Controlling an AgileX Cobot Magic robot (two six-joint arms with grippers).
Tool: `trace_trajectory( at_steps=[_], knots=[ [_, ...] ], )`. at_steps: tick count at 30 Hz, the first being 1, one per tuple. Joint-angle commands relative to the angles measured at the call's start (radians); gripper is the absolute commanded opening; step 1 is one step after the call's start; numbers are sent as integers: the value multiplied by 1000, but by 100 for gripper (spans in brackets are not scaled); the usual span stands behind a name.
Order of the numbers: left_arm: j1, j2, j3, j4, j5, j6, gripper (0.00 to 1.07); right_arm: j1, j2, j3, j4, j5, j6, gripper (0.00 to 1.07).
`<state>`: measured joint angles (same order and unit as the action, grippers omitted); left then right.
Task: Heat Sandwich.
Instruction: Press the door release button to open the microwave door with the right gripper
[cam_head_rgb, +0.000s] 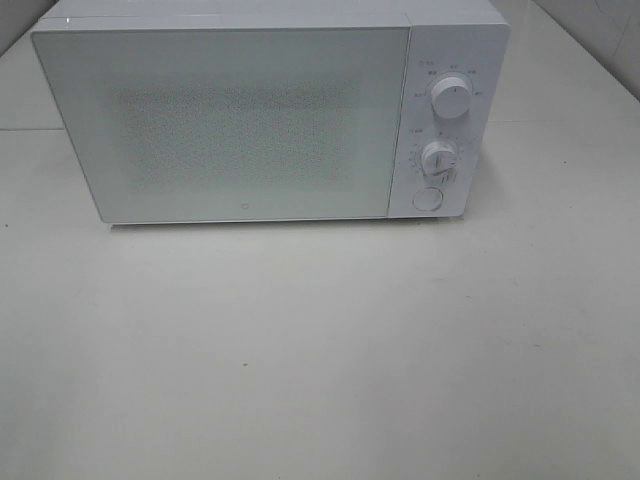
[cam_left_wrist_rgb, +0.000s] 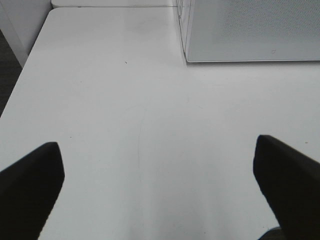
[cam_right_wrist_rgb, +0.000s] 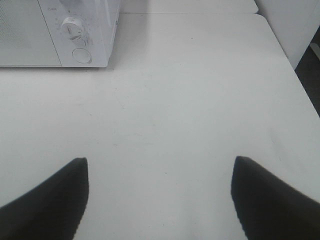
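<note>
1. On my left side, the left gripper (cam_left_wrist_rgb: 157, 147) hovers over the bare white table (cam_head_rgb: 320, 350). Its two dark fingers (cam_left_wrist_rgb: 30, 190) stand wide apart and nothing is between them.
2. In front of this gripper, the left wrist camera shows the left front corner of the microwave (cam_head_rgb: 270, 120), which stands on the table, well apart from the fingers.
3. In the high camera the microwave is at the far side of the table, with its front turned to me. Its door (cam_head_rgb: 220, 125) is closed and sits flat with the body. The window is a frosted, dotted panel and I cannot see through it.
4. To the right of the door is the control panel. It has an upper knob (cam_head_rgb: 452, 98), a lower knob (cam_head_rgb: 438, 156) under it, and a round button (cam_head_rgb: 427, 198) at the bottom.
5. On my right side, the right gripper (cam_right_wrist_rgb: 161, 161) also hovers over the bare table. Its fingers (cam_right_wrist_rgb: 270, 200) are spread apart and hold nothing. The right wrist camera shows the control panel ahead, well apart from the fingers.
6. I cannot tell where the sandwich is. No camera shows it, and the door window does not let me see the inside of the microwave.
</note>
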<state>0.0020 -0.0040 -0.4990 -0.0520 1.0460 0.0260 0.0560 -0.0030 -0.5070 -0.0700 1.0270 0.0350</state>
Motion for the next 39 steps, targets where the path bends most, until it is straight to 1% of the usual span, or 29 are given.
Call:
trace_trajectory(
  at_steps=[1,11,18,21,22,25,32,33,36,39],
  knots=[
    [-4,-28,6,-2,-9,1,98,-7,-29,1,-5,-1,-6,76],
    [-4,-28,6,-2,-9,1,98,-7,-29,0,-5,-5,-7,76],
    [-4,-28,6,-2,-9,1,98,-7,5,-50,-1,-85,-6,76],
    [-4,-28,6,-2,-9,1,98,-7,56,-55,0,-136,-6,76],
    [-4,-28,6,-2,-9,1,98,-7,99,-55,2,-165,-3,76],
    [-4,-28,6,-2,-9,1,98,-7,140,-55,2,-199,-2,76],
    [-4,-28,6,-2,-9,1,98,-7,305,-55,2,-384,-2,76],
    [-4,-28,6,-2,-9,1,98,-7,305,-55,2,-384,-2,76],
    [-4,-28,6,-2,-9,1,98,-7,381,-55,2,-474,-2,76],
    [-4,-28,6,-2,-9,1,98,-7,423,-55,2,-513,-2,76]
  ],
)
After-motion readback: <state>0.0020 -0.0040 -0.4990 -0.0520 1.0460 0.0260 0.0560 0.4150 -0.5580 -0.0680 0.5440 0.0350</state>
